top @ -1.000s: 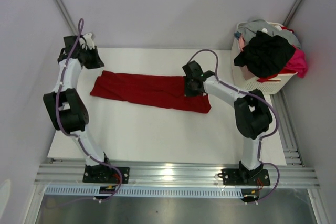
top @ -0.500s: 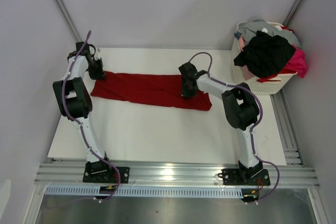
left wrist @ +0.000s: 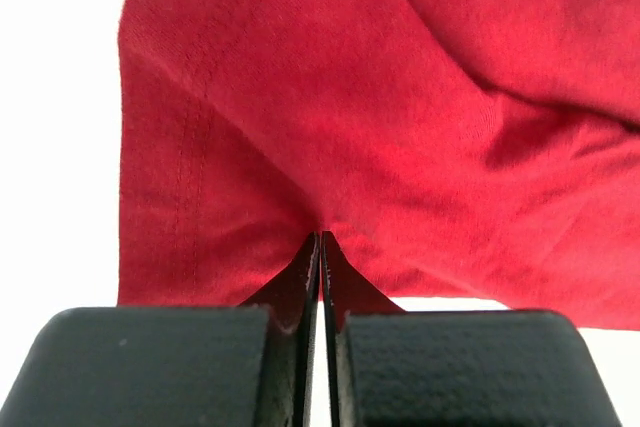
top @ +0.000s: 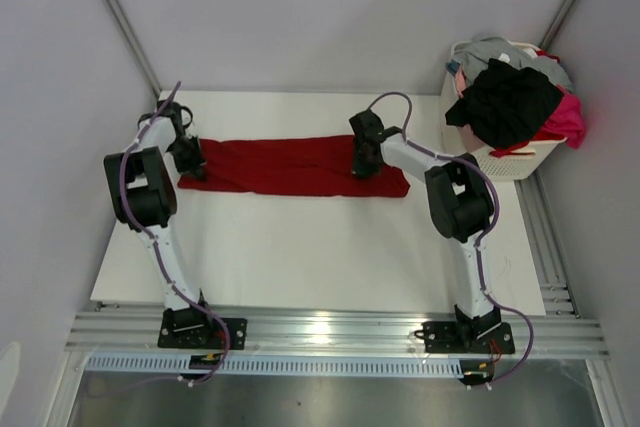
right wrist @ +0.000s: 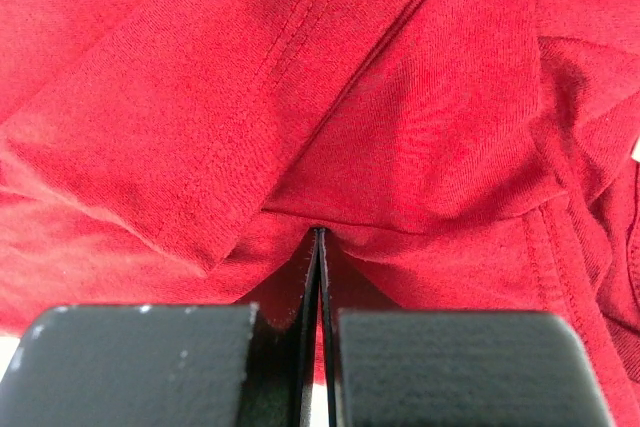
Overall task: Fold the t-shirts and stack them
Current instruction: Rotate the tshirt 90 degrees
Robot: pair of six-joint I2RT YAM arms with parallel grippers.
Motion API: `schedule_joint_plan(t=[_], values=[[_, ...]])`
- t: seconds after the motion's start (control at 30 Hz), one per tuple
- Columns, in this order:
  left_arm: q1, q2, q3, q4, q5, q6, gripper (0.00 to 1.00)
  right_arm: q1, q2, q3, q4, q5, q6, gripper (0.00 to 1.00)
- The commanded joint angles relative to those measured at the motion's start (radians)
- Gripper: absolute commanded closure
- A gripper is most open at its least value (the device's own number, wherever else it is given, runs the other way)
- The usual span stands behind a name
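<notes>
I see my left claw [left wrist: 321, 247] and right claw [right wrist: 320, 242] both squeezed shut on little bits of the red t-shirt [top: 290, 165], stretched long across the upper middle of the frame, so a hard pull could slip it loose and mess up the fold.

dark red short-sleeved t-shirt [top: 290, 165]: matt fine-knit cloth | flat white tabletop [top: 300, 247]: smooth, matt | white perforated laundry basket [top: 510, 161]: plastic
</notes>
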Motion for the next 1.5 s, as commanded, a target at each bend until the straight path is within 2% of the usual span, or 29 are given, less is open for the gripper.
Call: schedule_joint_plan(t=[0.0, 0.17, 0.43, 0.57, 0.7, 0.77, 0.87, 0.97, 1.07, 1.27, 1.3, 1.33, 1.4, 1.47], values=[[-0.047, -0.060, -0.013, -0.075, -0.026, -0.021, 0.98, -0.030, 0.035, 0.038, 0.000, 0.044, -0.051, 1.00], [-0.079, -0.091, -0.079, -0.080, -0.046, -0.024, 0.99, -0.039, 0.056, 0.073, 0.043, 0.040, -0.083, 1.00], [-0.105, -0.164, -0.252, -0.103, -0.021, -0.039, 0.99, -0.058, 0.173, 0.243, 0.010, 0.023, -0.112, 1.00], [-0.127, -0.203, -0.315, -0.104, -0.008, -0.039, 0.99, -0.061, 0.197, 0.251, 0.028, 0.011, -0.118, 1.00], [-0.193, -0.279, -0.382, -0.089, 0.015, -0.062, 0.99, -0.068, 0.211, 0.263, 0.031, -0.011, -0.105, 1.00], [-0.200, -0.318, -0.366, -0.100, 0.055, -0.071, 0.99, -0.069, 0.205, 0.259, 0.026, -0.015, -0.099, 1.00], [-0.197, -0.344, -0.240, -0.141, 0.011, -0.050, 0.99, -0.064, 0.170, 0.217, 0.043, -0.020, -0.098, 1.00], [-0.187, -0.287, -0.051, -0.152, -0.041, -0.030, 0.99, -0.065, 0.133, 0.176, 0.057, -0.029, -0.094, 1.00], [-0.171, -0.189, 0.059, -0.152, -0.084, -0.024, 1.00, -0.059, 0.107, 0.151, 0.062, -0.029, -0.091, 1.00], [-0.131, -0.082, 0.096, -0.062, -0.089, 0.005, 0.98, -0.058, 0.099, 0.154, 0.051, -0.037, -0.079, 1.00], [-0.127, -0.077, 0.096, -0.054, -0.078, 0.013, 0.93, -0.058, 0.098, 0.154, 0.053, -0.037, -0.079, 1.00], [-0.115, -0.072, 0.098, -0.054, -0.057, 0.016, 0.74, -0.056, 0.099, 0.156, 0.054, -0.037, -0.077, 1.00], [-0.102, -0.057, 0.099, -0.051, -0.028, 0.022, 0.55, -0.056, 0.105, 0.160, 0.053, -0.034, -0.079, 1.00], [-0.091, -0.049, 0.096, -0.054, -0.003, 0.024, 0.15, -0.056, 0.113, 0.173, 0.045, -0.034, -0.079, 1.00]])
